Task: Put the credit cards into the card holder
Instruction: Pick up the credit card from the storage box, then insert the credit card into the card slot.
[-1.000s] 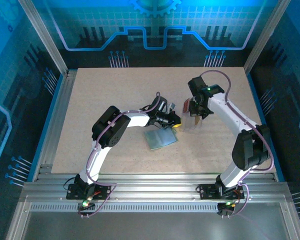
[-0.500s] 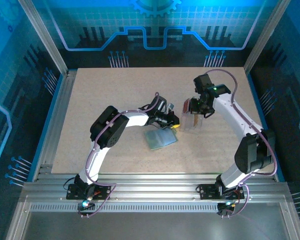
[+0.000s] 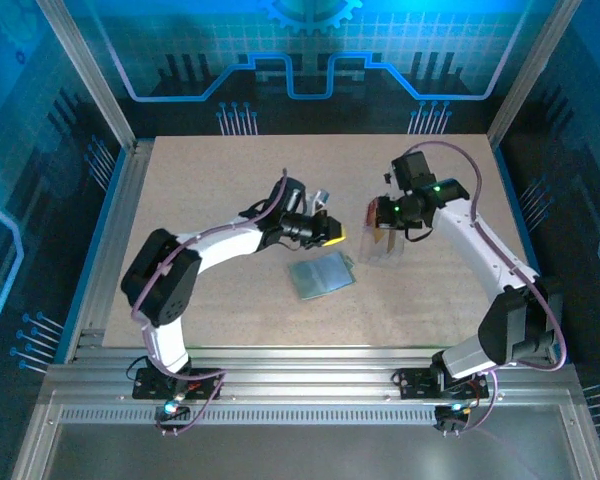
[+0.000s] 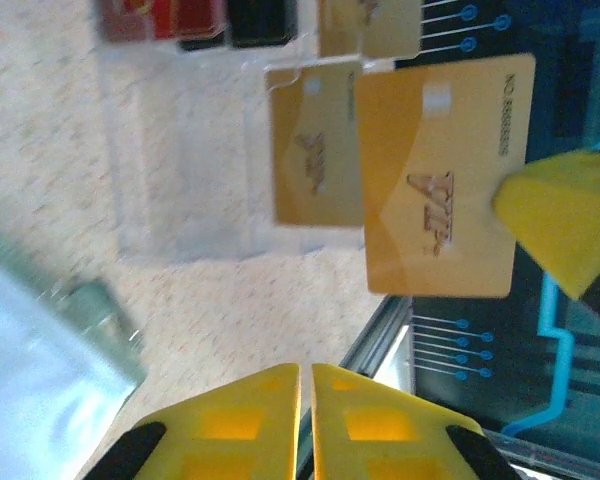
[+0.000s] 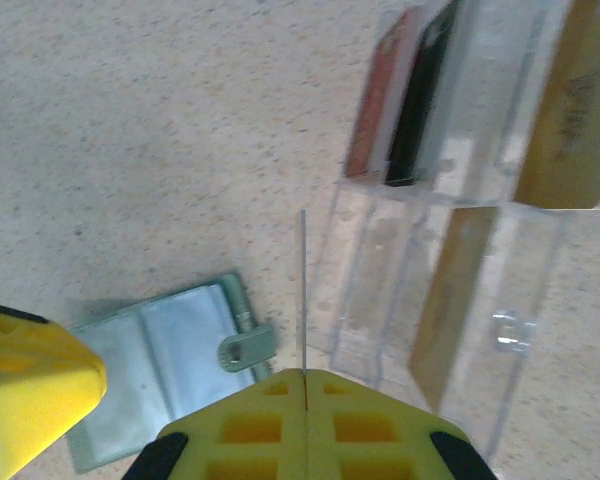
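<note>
My right claw (image 5: 305, 378) is pinching a gold card (image 4: 440, 175) by one edge while my left claw (image 4: 306, 375) is gripping nothing.

My left claw's yellow fingers are sitting almost pressed together, empty. The grey-green card holder (image 5: 150, 360) is lying open and flat on the table (image 3: 200, 180) just below and beside that claw, pale lining up. My right claw is clamping the gold card off the table, its face turned toward my left claw. Just ahead of the right fingertips, a clear stand (image 5: 460, 230) is holding a red card (image 5: 372, 100), a black card (image 5: 417, 95) and more gold cards (image 5: 570, 100).
</note>
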Controlling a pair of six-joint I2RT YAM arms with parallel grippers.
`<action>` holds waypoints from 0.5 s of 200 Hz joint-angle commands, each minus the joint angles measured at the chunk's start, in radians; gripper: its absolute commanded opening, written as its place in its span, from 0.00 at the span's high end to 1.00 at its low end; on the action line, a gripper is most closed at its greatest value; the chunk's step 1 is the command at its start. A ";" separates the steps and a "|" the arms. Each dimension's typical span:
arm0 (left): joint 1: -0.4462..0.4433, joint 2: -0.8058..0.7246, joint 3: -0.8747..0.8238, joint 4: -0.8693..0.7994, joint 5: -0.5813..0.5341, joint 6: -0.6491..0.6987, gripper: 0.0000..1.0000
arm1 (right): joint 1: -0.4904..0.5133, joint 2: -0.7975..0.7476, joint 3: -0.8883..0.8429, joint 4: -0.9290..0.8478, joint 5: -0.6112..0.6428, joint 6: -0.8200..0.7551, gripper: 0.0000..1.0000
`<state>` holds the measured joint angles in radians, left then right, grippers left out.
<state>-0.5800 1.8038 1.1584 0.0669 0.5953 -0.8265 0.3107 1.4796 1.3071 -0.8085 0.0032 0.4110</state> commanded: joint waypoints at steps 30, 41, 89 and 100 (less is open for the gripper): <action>0.012 -0.099 -0.208 -0.167 -0.113 0.141 0.86 | 0.113 -0.031 -0.161 0.323 -0.199 0.039 1.00; 0.018 -0.073 -0.205 -0.172 -0.115 0.153 0.85 | 0.130 -0.025 -0.191 0.380 -0.214 0.047 1.00; 0.034 -0.013 -0.191 -0.245 -0.152 0.205 0.86 | 0.157 0.015 -0.316 0.580 -0.304 0.075 1.00; 0.037 -0.011 -0.201 -0.262 -0.161 0.217 0.86 | 0.157 0.026 -0.344 0.628 -0.330 0.087 1.00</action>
<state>-0.5529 1.7752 0.9592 -0.1215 0.4744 -0.6724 0.4534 1.4757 1.0245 -0.3473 -0.2394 0.4652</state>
